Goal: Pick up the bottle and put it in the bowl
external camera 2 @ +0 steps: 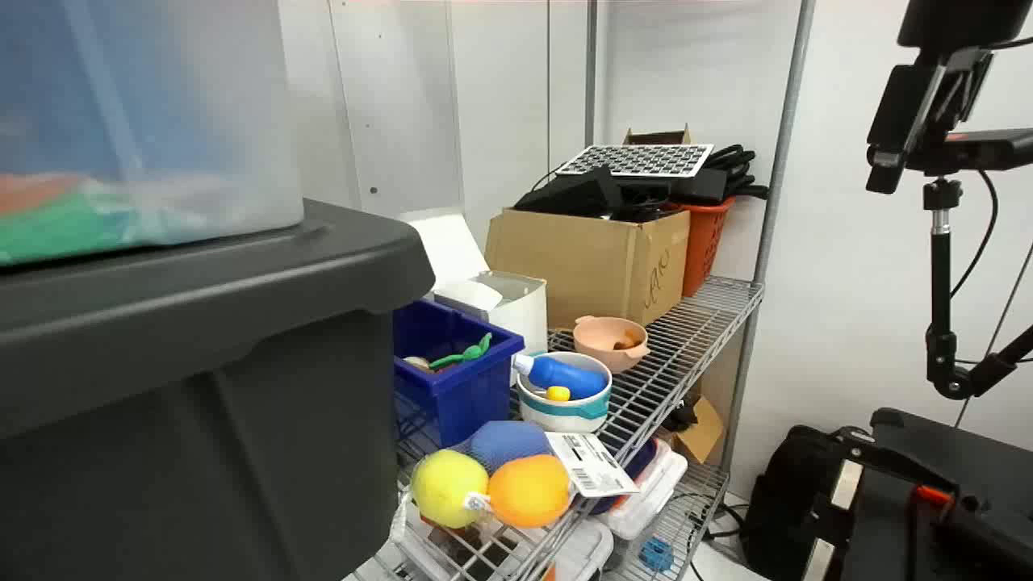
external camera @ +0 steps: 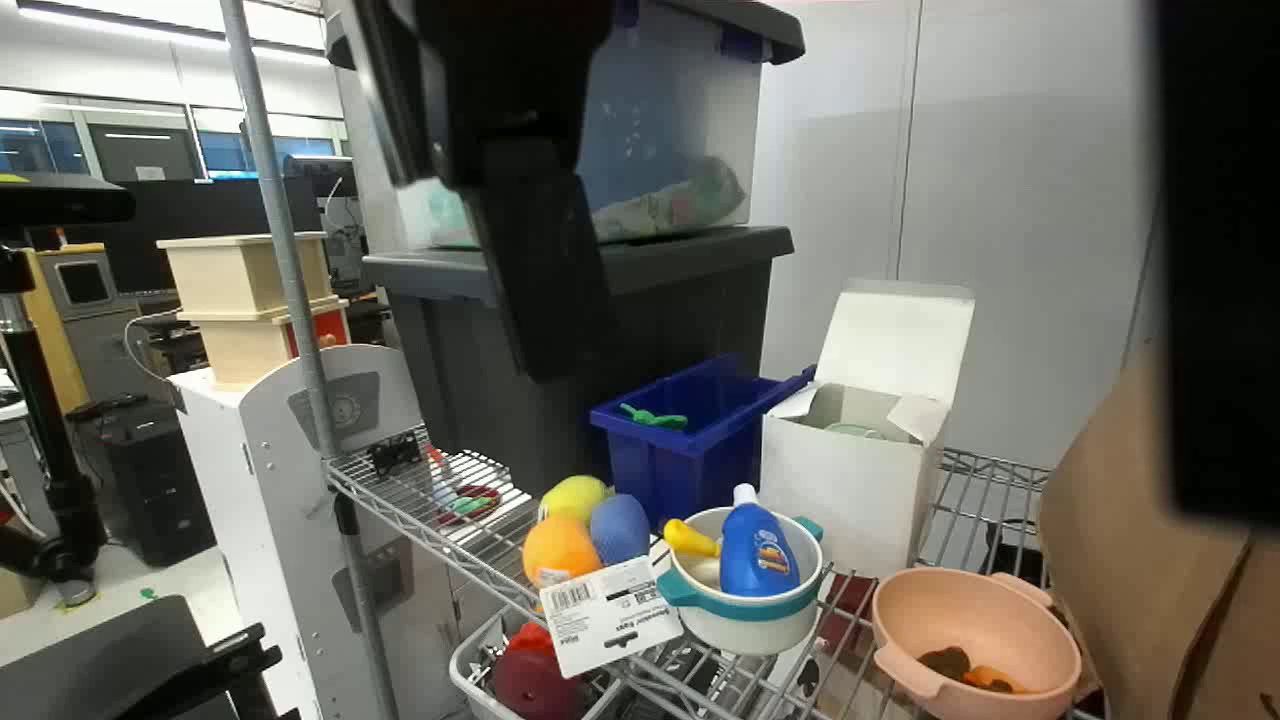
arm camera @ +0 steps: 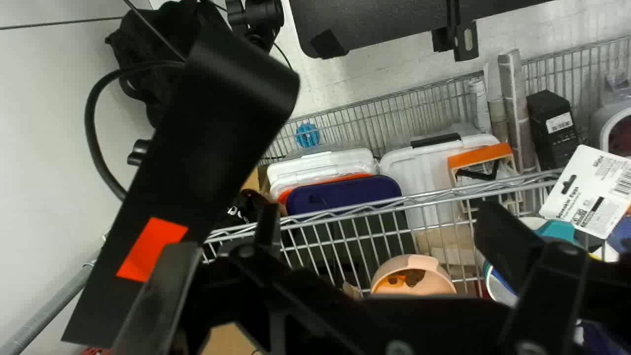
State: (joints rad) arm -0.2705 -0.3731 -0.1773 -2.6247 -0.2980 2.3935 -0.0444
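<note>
The bottle (external camera: 757,552), small and blue with a white cap, leans tilted inside the white bowl with a teal rim; it also shows in an exterior view (external camera 2: 567,377). In the wrist view only a blue sliver shows, mostly hidden behind a finger. The orange-tan bowl (external camera: 975,640) stands beside the white one on the wire shelf, with orange and dark brown pieces in it. It also shows in an exterior view (external camera 2: 609,339) and the wrist view (arm camera: 414,281). My gripper (arm camera: 384,234) is open and empty, apart from both bowls; it hangs high in an exterior view (external camera 2: 912,121).
The white bowl (external camera: 745,632) also holds a yellow-handled thing. Netted balls (external camera: 565,548) with a white tag (external camera: 612,615) lie beside it. A blue bin (external camera: 655,470), white box (external camera: 850,480), dark stacked bins (external camera 2: 307,403) and a cardboard box (external camera 2: 565,258) stand around.
</note>
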